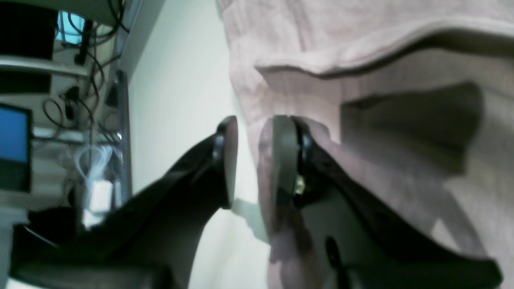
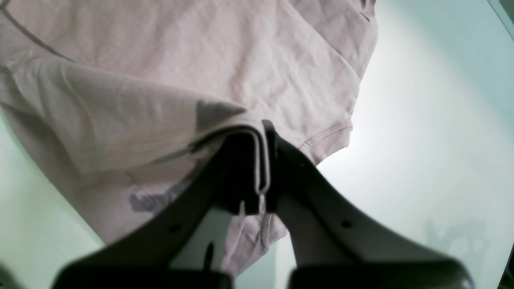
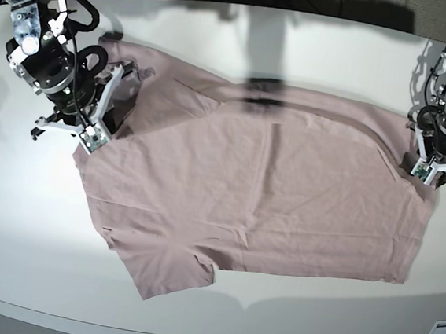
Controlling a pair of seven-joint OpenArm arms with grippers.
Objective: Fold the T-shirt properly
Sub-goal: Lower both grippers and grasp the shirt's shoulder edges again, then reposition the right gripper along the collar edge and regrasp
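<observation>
- Right gripper (image 2: 263, 160): matte black fingers, seen close in the right wrist view, are pressed together on a doubled hem of the T-shirt (image 2: 225, 68), and the pinched cloth edge runs as a thin pale line between the pads.
- Left gripper (image 1: 253, 160): curved black fingers with flat dark pads, parted by a narrow gap. The right-hand pad stands uncovered in front of the shirt; the other pad stands clear over the pale table (image 1: 180, 80). No firm pinch is visible.
- In the base view the right gripper (image 3: 98, 123) is raised at the shirt's far left corner, and the left gripper (image 3: 427, 167) sits at the right edge, its arm upright.
- T-shirt (image 3: 260, 194): dusty mauve-pink, soft and lightly creased, spread mostly flat across the middle of the white table (image 3: 27, 235). One short sleeve points toward the near edge, and a raised ridge runs along the far edge between the grippers.
- Background, left wrist view: tangled cables (image 1: 84, 80) and a blue screen (image 1: 12, 136).
</observation>
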